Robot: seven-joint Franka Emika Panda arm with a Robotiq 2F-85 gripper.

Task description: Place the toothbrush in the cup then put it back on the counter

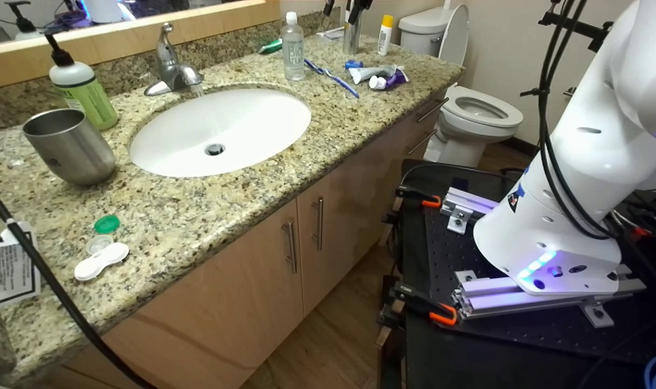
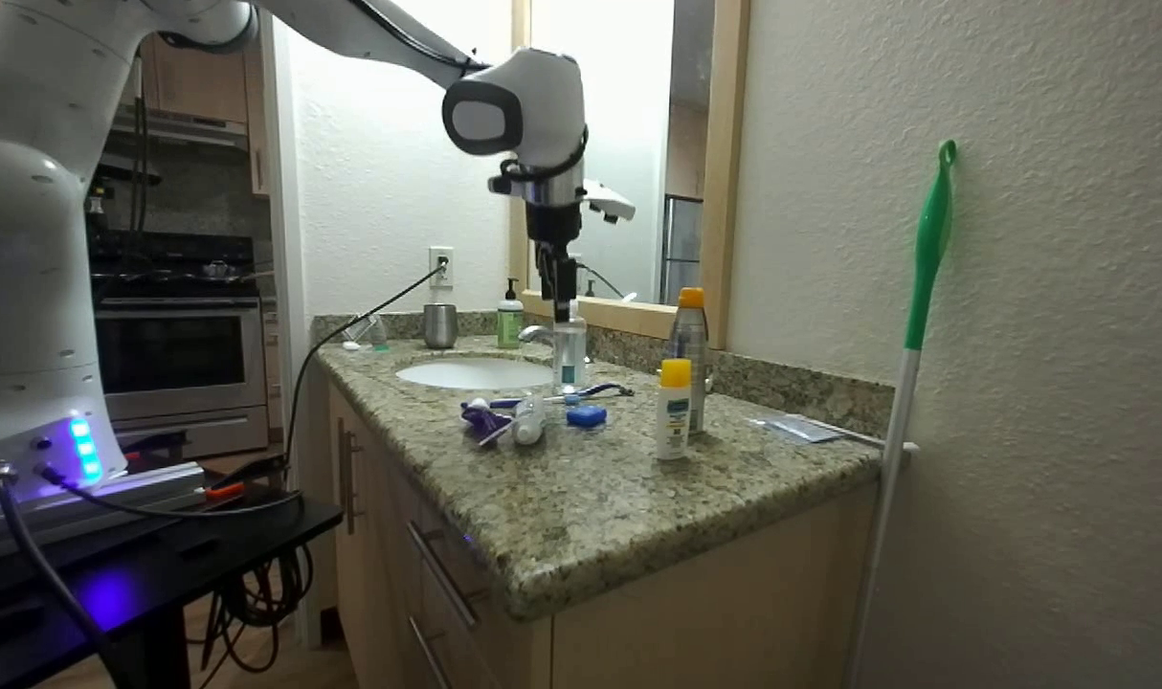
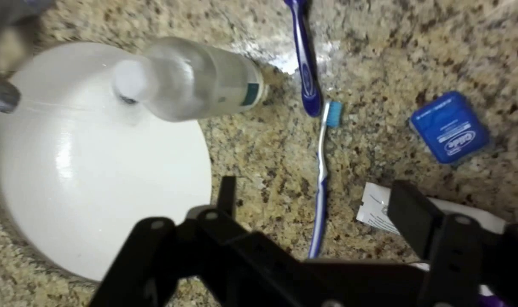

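Since it presumably must receive something, the cup (image 1: 71,148) stands mouth-up on the worktop (image 1: 198,202), at left in an exterior view. In an exterior view, the claw (image 2: 560,308) points downward, probably to grasp from above. Wrist view: fingers (image 3: 411,219) spread, empty; the toothbrush (image 3: 322,180) lies on the worktop below, between them, right of centre.

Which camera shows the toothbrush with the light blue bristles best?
The wrist view: it looks down on the toothbrush, so the bristles and handle show big and clear. In both exterior views it is small and thin, with bristles hard to make out.
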